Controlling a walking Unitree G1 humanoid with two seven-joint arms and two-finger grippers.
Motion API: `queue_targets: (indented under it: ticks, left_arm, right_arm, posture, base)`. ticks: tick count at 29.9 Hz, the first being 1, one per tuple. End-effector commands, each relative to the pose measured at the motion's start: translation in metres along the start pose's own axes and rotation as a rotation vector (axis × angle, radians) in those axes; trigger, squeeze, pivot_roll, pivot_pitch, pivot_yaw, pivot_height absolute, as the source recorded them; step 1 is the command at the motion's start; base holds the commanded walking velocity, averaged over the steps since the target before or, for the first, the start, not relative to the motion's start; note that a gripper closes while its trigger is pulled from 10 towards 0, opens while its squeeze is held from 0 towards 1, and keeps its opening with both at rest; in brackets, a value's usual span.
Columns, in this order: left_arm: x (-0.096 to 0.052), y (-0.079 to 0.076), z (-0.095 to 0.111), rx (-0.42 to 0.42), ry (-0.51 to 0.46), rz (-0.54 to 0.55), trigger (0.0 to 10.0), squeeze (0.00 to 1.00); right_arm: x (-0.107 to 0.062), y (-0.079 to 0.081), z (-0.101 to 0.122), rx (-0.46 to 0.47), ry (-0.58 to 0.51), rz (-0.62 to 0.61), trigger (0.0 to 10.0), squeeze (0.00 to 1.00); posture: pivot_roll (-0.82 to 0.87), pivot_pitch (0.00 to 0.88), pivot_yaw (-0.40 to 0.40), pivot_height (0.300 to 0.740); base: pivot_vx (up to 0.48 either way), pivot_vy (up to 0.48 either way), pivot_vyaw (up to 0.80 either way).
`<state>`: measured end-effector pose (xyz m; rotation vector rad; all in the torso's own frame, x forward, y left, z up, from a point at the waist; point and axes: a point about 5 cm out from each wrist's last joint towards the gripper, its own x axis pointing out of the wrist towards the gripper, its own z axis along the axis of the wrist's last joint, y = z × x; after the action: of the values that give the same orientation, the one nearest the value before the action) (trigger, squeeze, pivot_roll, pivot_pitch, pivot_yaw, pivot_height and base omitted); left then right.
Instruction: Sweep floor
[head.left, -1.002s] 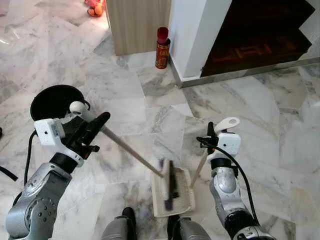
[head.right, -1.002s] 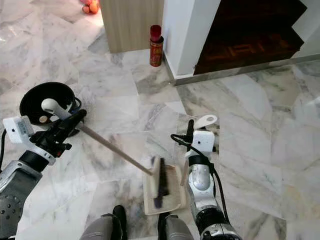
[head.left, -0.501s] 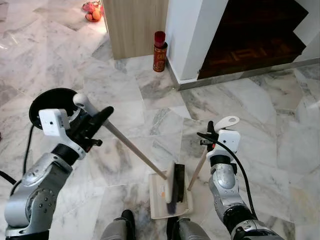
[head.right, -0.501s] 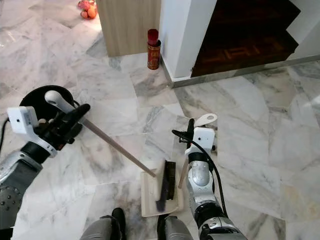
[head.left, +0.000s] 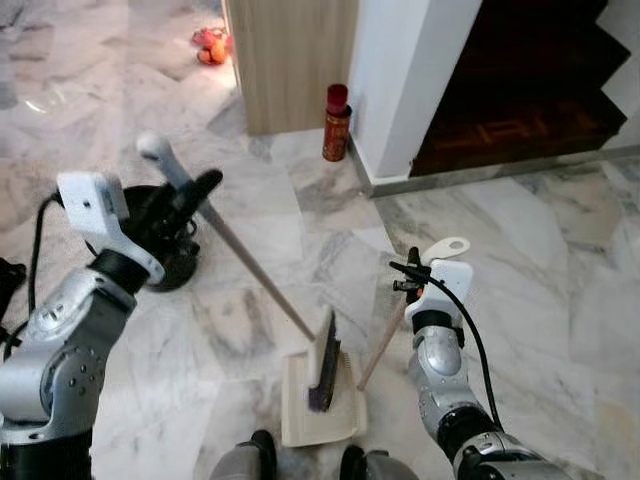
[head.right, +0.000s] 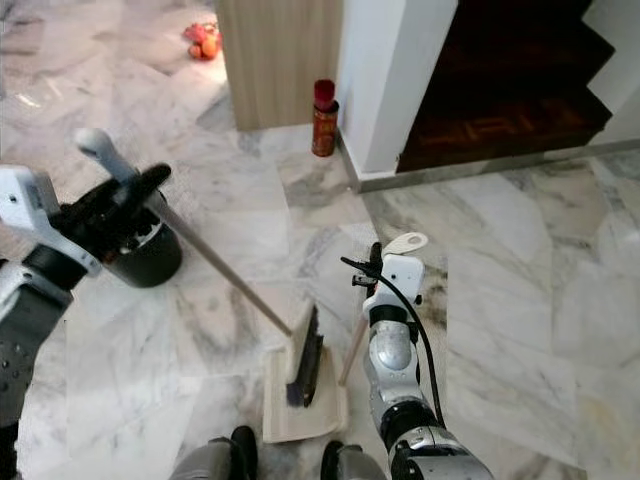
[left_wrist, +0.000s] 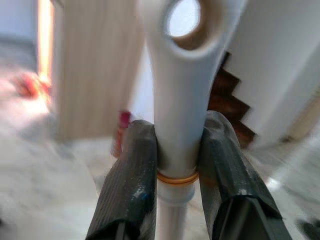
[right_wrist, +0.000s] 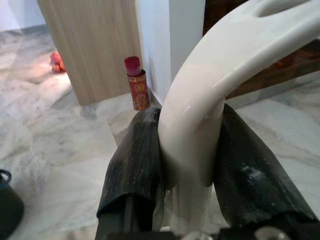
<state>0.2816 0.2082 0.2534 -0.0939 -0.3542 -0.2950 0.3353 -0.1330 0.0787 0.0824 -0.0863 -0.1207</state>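
Marble floor (head.left: 560, 260), grey-veined and pale, lies under me. My left gripper (head.left: 185, 200) is raised at my left side with its two black fingers (left_wrist: 132, 185) clamped tight on the white plastic grip of the long wooden-handled broom (head.left: 255, 270); in the left wrist view I see the grip's hanging hole above the fingers and an orange band just below them. The handle slants down to the dark bristle head (head.left: 323, 358), which stands on the cream plastic dustpan (head.left: 300, 420) lying flat on the floor just ahead of my feet. I cannot make out any dirt on the pan; the bristles hide part of it.

My right gripper (head.left: 415, 275) sits in front of me on the right, its fingers (right_wrist: 137, 165) closed around the curved white handle top of the dustpan's thin wooden stick (head.left: 380, 345), which leans down to the pan's right edge.

Half hidden behind my left arm, a round black pot-like container (head.right: 145, 255) stands on the floor. Farther off, a red cylindrical can (head.left: 336, 122) stands between a light wood panel (head.left: 295, 60) and a white pillar (head.left: 415, 80). Right of the pillar, dark wooden stairs (head.left: 530, 90) rise, cut off by the frame's edge. A small reddish-orange heap (head.left: 210, 47) beyond the panel is too blurred to identify.
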Motion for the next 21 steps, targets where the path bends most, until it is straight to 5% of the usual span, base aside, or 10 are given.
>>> queue_targets:
  ticks: [1,4,10,21]
  left_arm:
    - [-0.003,0.014,0.005,0.192,-0.017,0.101,10.0,0.00]
    - [-0.009,0.023,-0.007,0.247,-0.001,0.203,10.0,0.00]
    - [-0.020,0.020,-0.027,0.332,0.070,0.198,10.0,0.00]
    - [-0.032,-0.004,-0.068,0.320,0.133,0.140,10.0,0.00]
  right_arm:
    - [0.001,-0.003,0.001,0.014,0.003,-0.019,10.0,0.00]
    - [0.003,-0.003,0.004,0.022,-0.010,-0.024,10.0,0.00]
    - [0.006,-0.008,0.008,0.043,-0.024,-0.039,10.0,0.00]
    - [0.013,-0.003,0.025,0.126,-0.107,-0.014,10.0,0.00]
  posture:
    - [0.19,0.115,-0.044,0.740]
    - [0.18,0.110,-0.043,0.740]
    - [0.18,0.104,-0.050,0.740]
    - [0.16,0.109,-0.062,0.740]
  base:
    - [0.000,0.000,0.00]
    - [0.000,0.000,0.00]
    - [0.000,0.000,0.00]
    - [0.000,0.000,0.00]
